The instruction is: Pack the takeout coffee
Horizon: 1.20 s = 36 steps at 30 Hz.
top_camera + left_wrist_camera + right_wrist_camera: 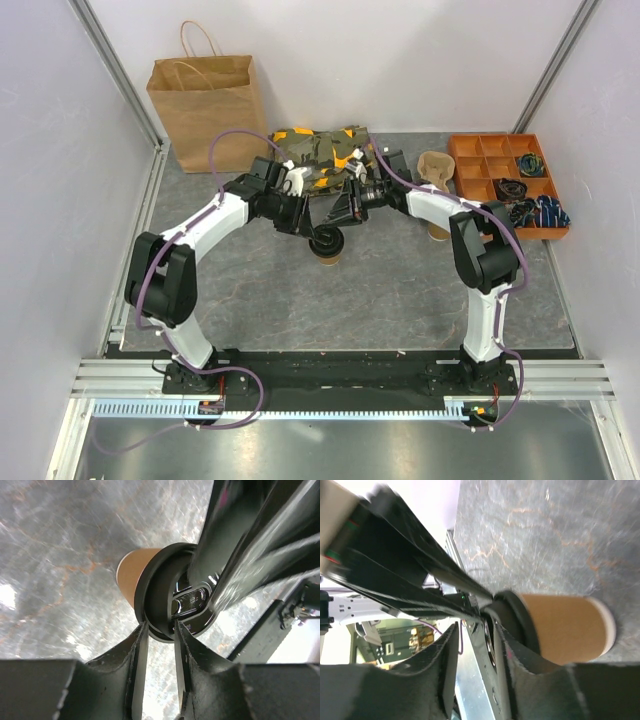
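The takeout coffee (pixel 328 247), a small brown kraft-paper cup with a round black plastic sip lid (pixel 159 594), stands upright near the middle of the grey stone-patterned table (pixel 400 290). The left gripper (pixel 305 222) and the right gripper (pixel 345 208) meet over it from both sides. In each wrist view the two fingers are part open at the rim of the lid, not yet pinching it.

Just far of the cup lies a folded green, brown and orange camouflage cloth (pixel 322 150). A tall brown paper bag with twisted handles (pixel 205 105) stands in the far left corner, and the left arm reaches between it and the cup. On the right are a pale moulded-pulp piece (pixel 436 168), a second brown cup (pixel 437 233) (partly hidden by the right arm) and an orange plastic tray with compartments (pixel 462 146) holding small dark items.

The lid carries raised marks beside the sip hole, too blurred to read.
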Motion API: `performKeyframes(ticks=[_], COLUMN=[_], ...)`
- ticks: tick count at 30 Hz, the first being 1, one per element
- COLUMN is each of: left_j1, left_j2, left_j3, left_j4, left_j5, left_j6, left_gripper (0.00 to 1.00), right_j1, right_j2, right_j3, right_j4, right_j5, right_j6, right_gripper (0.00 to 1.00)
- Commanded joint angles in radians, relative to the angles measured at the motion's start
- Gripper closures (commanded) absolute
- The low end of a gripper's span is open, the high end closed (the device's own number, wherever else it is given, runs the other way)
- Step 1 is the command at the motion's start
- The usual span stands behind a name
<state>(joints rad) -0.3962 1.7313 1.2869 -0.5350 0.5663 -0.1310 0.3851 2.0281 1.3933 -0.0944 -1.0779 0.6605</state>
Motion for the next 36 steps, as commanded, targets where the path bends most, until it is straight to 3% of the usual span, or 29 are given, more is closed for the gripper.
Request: performKeyframes(ticks=[1, 7, 11, 14, 18, 24, 28, 36], left_j1=[-0.023, -0.032, -0.036, -0.052, -0.052, 0.034, 0.060, 0.063], left_j2=[-0.042, -0.052, -0.053, -0.053, -0.064, -0.179, -0.202, -0.199], left_j3=[-0.026, -0.017, 0.015, 0.031, 0.040, -0.098, -0.170, -0.265], left_j4=[-0.040, -0.039, -0.037, -0.039, -0.027, 0.143, 0.175, 0.224], left_j5=[0.052, 0.061, 0.076, 0.081, 0.066, 0.078, 0.104, 0.130], left_j6=[-0.033, -0.085, -0.108, -0.111, -0.125, -0.240, -0.274, -0.314], left_gripper=[0.66, 0.64, 0.60, 0.57, 0.56, 0.64, 0.66, 0.71], right_j1=[-0.031, -0.051, -0.049, -0.049, -0.049, -0.046, -0.034, -0.005], right_j2=[-0.023, -0.006, -0.005, -0.008, -0.011, 0.026, 0.060, 0.101], right_j3=[0.078, 0.160, 0.188, 0.191, 0.185, 0.213, 0.253, 0.317], right_j4=[-0.030, -0.263, -0.453, -0.530, -0.570, -0.588, -0.591, -0.594], right_j5=[0.009, 0.116, 0.190, 0.236, 0.275, 0.306, 0.303, 0.251], right_j6=[-0.027, -0.221, -0.370, -0.458, -0.530, -0.556, -0.562, -0.570], right_gripper=[0.57, 0.54, 0.45, 0.37, 0.36, 0.44, 0.56, 0.58])
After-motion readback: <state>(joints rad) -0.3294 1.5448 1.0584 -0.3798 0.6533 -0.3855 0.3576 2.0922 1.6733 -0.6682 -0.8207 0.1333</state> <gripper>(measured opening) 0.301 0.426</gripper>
